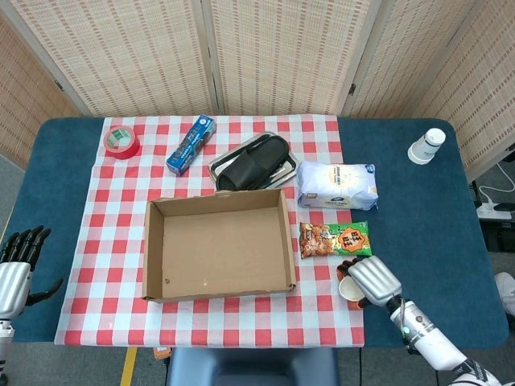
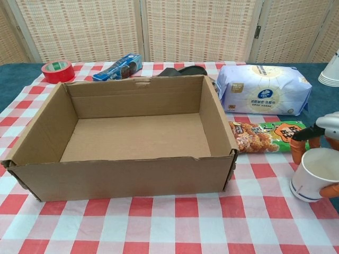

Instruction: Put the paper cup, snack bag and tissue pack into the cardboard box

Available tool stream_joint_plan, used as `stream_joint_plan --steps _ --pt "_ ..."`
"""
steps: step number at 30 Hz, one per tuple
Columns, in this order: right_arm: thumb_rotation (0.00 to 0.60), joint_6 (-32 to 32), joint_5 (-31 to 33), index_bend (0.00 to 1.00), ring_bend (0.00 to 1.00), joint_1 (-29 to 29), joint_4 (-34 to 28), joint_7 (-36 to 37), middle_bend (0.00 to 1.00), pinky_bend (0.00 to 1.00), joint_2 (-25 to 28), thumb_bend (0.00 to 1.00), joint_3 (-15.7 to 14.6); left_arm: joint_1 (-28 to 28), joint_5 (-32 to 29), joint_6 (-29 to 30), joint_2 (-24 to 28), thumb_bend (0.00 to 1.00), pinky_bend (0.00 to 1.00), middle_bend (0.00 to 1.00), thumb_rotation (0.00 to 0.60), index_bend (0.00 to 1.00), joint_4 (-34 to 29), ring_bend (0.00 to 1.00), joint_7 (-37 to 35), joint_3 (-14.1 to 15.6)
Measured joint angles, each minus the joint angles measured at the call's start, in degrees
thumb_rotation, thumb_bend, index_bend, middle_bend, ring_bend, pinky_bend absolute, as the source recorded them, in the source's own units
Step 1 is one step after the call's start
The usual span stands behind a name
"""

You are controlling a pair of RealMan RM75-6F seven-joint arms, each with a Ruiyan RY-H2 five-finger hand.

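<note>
Showing the first step, cup pickup: the empty cardboard box [image 1: 217, 245] sits mid-worktop, the tissue pack [image 1: 336, 185] at its 2 o'clock, the snack bag [image 1: 335, 239] at 3 o'clock. The right robot hand [image 1: 368, 281] grasps the paper cup [image 2: 315, 175] at 4 o'clock; next, likely lifting it. The left robot hand [image 1: 18, 269] rests released.

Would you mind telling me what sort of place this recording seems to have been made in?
Probably an indoor test or lab setup, not a home: woven folding screens close off the back, a checked cloth covers a blue table, and assorted goods surround a cardboard box.
</note>
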Motion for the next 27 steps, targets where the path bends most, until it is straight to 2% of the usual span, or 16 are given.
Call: stream_joint_plan --steps 6,10,16,22,27 --pt "0.600 2.42 -0.01 0.79 0.50 -0.02 -3.65 -0.04 0.47 0.71 4.01 0.10 1.42 -0.14 0.05 -0.29 -0.04 0.22 0.00 0.00 0.600 0.00 -0.04 0.00 0.17 0.05" --pt "0.600 4.06 0.52 0.80 0.51 0.66 -6.85 -1.04 0.47 0.72 7.15 0.10 4.06 -0.16 0.19 -0.27 -0.10 0.22 0.00 0.00 0.600 0.00 -0.14 0.00 0.42 0.12" --pt "0.600 4.81 0.15 0.78 0.51 4.17 -11.00 -4.73 0.48 0.72 9.06 0.10 8.76 -0.19 0.00 -0.50 -0.10 0.22 0.00 0.00 0.600 0.00 -0.27 0.00 0.80 0.15" --pt "0.600 2.42 1.24 0.78 0.51 10.25 -13.81 -5.75 0.48 0.72 8.86 0.10 14.46 -0.38 -0.23 -0.93 -0.23 0.22 0.00 0.00 0.600 0.00 -0.13 0.00 0.94 0.08" --pt "0.600 -0.44 2.90 0.77 0.51 15.57 -13.23 -5.46 0.48 0.72 4.67 0.10 17.02 -0.51 -0.53 -1.40 -0.37 0.22 0.00 0.00 0.600 0.00 -0.01 0.00 1.49 0.10"
